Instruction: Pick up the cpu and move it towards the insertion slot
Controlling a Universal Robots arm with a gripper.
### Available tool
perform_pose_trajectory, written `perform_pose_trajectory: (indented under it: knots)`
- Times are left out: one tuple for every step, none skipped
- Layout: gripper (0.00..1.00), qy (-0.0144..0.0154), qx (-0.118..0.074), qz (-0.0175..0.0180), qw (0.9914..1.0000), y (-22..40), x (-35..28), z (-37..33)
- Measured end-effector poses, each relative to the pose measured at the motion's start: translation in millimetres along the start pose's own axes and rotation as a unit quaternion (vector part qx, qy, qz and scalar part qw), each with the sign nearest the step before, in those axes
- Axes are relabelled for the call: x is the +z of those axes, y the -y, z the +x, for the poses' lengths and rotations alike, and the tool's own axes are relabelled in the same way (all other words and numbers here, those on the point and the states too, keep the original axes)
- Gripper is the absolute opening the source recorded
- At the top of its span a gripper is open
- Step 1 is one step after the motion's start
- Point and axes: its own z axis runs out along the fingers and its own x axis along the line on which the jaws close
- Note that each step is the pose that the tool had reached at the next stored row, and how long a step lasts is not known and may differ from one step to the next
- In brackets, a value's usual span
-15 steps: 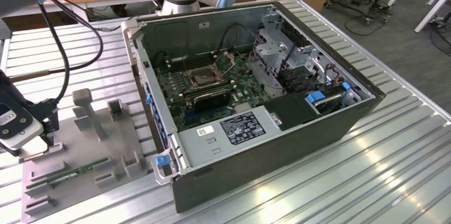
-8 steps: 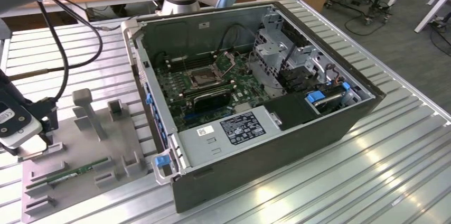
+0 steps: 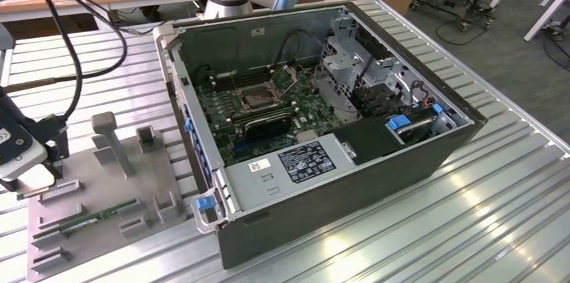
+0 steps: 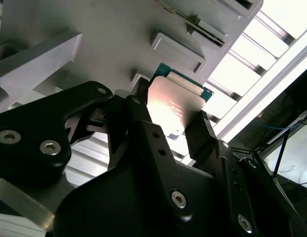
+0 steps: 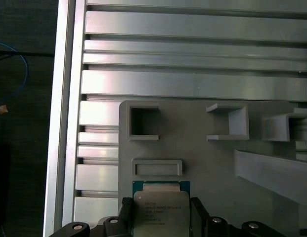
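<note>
The cpu [image 5: 160, 205] is a silver-topped square chip with a green rim, and it sits between my gripper's [image 5: 160, 215] two black fingers [image 5: 197, 213]. In the second wrist view the fingers [image 4: 197, 126] press on opposite edges of the cpu [image 4: 173, 98], so the gripper [image 4: 168, 116] is shut on it. The chip is close over the grey fixture plate [image 5: 202, 163]; I cannot tell whether it touches the plate. In the exterior view the gripper [image 3: 36, 179] is at the far left, well away from the insertion slot [image 3: 258, 98] on the motherboard inside the open computer case [image 3: 401, 156].
A green memory stick [image 3: 98, 218] lies on the grey fixture plate [image 3: 107, 249], among raised grey blocks and posts [image 3: 111, 143]. The plate rests on a ribbed aluminium table [image 3: 463, 229]. A black cable [image 3: 76, 43] hangs over the table's left side.
</note>
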Motion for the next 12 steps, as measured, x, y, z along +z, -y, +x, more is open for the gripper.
perform_pose_trajectory:
  knots:
    - [0.55, 0.0, 0.0, 0.0, 1.0, -0.1, -2.1, 0.0]
    - [0.55, 0.0, 0.0, 0.0, 1.0, -0.2, -4.2, 0.0]
    - [0.55, 0.0, 0.0, 0.0, 1.0, -0.4, -6.4, 0.0]
    - [0.55, 0.0001, 0.0, 0.0, 1.0, -0.5, -8.6, 0.0]
    - [0.55, 0.0, 0.0, 0.0, 1.0, -0.7, -11.0, 0.0]
    - [0.55, 0.0001, 0.0, 0.0, 1.0, -0.8, -13.2, 0.0]
    - [0.55, 0.0001, 0.0, -0.0001, 1.0, -0.9, -15.3, 0.0]
    - [0.55, 0.0, 0.0, -0.0001, 1.0, -1.0, -17.6, 0.0]
    - [0.55, 0.0001, 0.0, -0.0001, 1.0, -1.2, -19.9, -0.1]
    - [0.55, 0.0001, 0.0, -0.0001, 1.0, -1.3, -22.2, -0.1]
    - [0.55, 0.0, 0.0, -0.0001, 1.0, -1.4, -24.5, -0.1]
    - [0.55, 0.0, 0.0, -0.0001, 1.0, -1.6, -26.8, 0.0]
